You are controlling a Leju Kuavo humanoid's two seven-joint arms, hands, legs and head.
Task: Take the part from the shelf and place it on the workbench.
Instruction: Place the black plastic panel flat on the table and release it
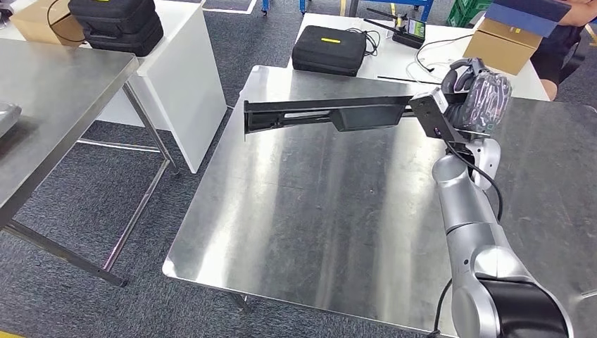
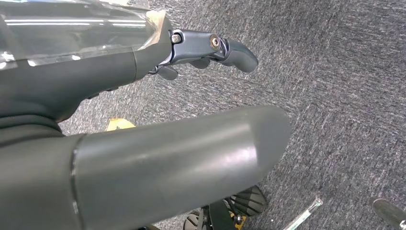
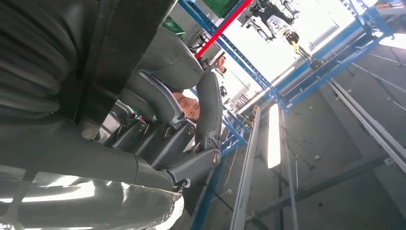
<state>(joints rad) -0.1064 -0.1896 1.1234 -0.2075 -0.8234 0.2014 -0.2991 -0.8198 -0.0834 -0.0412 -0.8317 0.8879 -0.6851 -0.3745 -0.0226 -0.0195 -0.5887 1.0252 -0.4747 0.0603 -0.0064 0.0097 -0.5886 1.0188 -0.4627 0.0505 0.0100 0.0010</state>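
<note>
Your right hand point(image 1: 473, 91) grips one end of the long black part point(image 1: 331, 114), fingers wrapped around it; the right wrist view confirms the curl of the fingers point(image 3: 172, 139) on the dark bar. The part hangs level above the steel workbench point(image 1: 296, 232), apparently not touching the surface. So the pick from the shelf looks done; lowering and release remain. Your left hand point(image 2: 210, 50) hangs over grey carpet, holding nothing, fingers open and extended
</note>
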